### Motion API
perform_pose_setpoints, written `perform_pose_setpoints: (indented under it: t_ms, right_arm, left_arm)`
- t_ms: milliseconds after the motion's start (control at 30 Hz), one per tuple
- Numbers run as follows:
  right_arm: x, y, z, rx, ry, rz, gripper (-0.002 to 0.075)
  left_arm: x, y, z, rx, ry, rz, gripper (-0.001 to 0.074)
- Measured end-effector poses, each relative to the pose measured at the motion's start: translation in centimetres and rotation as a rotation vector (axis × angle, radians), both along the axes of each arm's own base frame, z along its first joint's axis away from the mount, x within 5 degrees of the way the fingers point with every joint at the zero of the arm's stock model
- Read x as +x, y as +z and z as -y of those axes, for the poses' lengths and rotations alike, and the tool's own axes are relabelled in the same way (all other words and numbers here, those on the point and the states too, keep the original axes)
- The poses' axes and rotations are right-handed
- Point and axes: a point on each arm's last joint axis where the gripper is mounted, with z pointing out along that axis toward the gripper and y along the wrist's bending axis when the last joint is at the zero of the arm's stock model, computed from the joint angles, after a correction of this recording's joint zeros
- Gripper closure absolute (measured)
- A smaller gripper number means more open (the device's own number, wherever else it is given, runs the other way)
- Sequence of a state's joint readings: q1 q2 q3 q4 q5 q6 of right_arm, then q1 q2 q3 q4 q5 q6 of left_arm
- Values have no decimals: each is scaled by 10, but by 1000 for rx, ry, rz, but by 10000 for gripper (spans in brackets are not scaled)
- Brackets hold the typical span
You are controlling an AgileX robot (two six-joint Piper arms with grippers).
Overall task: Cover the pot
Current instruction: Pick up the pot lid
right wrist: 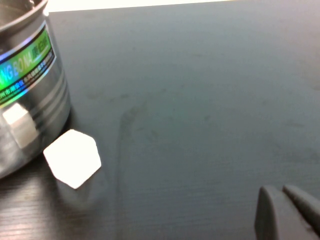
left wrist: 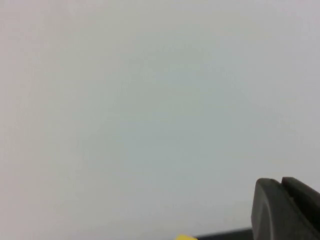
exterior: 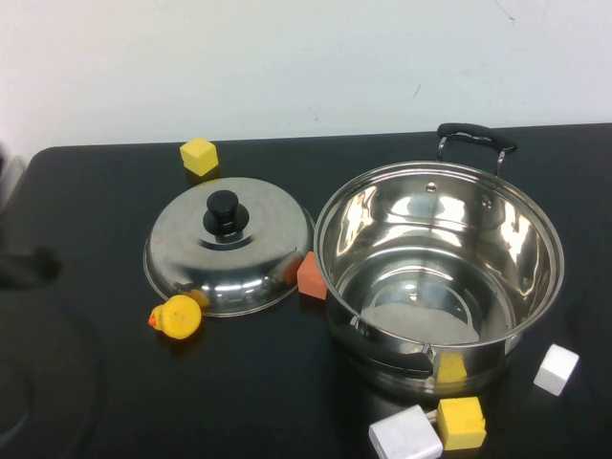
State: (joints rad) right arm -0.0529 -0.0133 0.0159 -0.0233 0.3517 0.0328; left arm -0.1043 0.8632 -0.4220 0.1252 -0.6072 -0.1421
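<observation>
Left hand (left wrist: 287,210) wallward (right hand (right wrist: 290,215) low)

Black table (exterior: 96,402) clutter — yellow cube (exterior: 199,155) at back, yellow rubber duck (exterior: 177,317), orange block (exterior: 312,275), white cube (exterior: 556,369), white block (exterior: 404,436) touching yellow block (exterior: 460,423).

Shiny steel pot (exterior: 440,268), black-knobbed lid (exterior: 229,246), yellow duck (exterior: 177,317)
</observation>
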Motion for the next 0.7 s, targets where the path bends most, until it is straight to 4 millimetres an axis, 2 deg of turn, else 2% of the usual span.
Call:
perform_pose_setpoints:
  t_ms: [100, 167, 233, 400, 467, 600, 700]
  right_arm:
    - [0, 0, 0, 0, 0, 0, 728]
    - [0, 0, 0, 0, 0, 0, 728]
    - [0, 0, 0, 0, 0, 0, 728]
    - [0, 0, 0, 0, 0, 0, 728]
    - [0, 0, 0, 0, 0, 0, 728]
    - [0, 0, 0, 0, 0, 0, 728]
    - [0, 0, 0, 0, 0, 0, 728]
  left_arm:
    - [28, -8, 8, 27, -49, -53, 707]
    - [46, -11, 12, 38, -69, -82, 654]
    - [62, -15, 15, 27, -90, -109, 579]
    - [101, -23, 26, -33, -182, -192, 329]
    - [116, -32, 32, -41, -218, -237, 272]
    - [142, -52, 44, -73, -259, -318, 231]
    - [157, -67, 58, -30, -289, -347, 223]
